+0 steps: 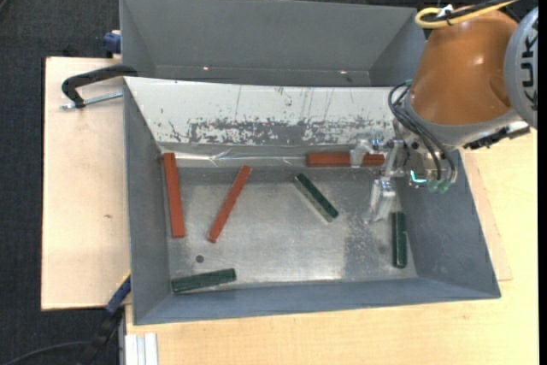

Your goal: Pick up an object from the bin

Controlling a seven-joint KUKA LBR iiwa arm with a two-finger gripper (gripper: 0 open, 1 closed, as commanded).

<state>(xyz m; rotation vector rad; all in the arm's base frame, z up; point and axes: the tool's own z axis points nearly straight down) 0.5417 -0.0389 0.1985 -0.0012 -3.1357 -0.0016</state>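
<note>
My gripper [381, 205] hangs low over the floor of the bin [256, 38], near the right wall and toward the back right corner; whether it stands spread or pressed together I cannot tell, and nothing shows caught in it. Close by is the green stick [398, 239], lying flat along the foot of the right wall, just beside me on the front side; I take it as the one to pick.

To do this well I would shift toward the front edge until I stand over the stick's middle; I would turn my wrist so my grip closes across its narrow width, not along its length. The sloping right wall is close, so I judge the outer side of my grip has little room; I would come straight down and not scrape it.

The slanted stick [316, 197] toward the bin's middle and the red stick [329, 158] at the back wall are near; I should not nudge either. The other sticks [229, 203] lie well apart toward the left edge.
</note>
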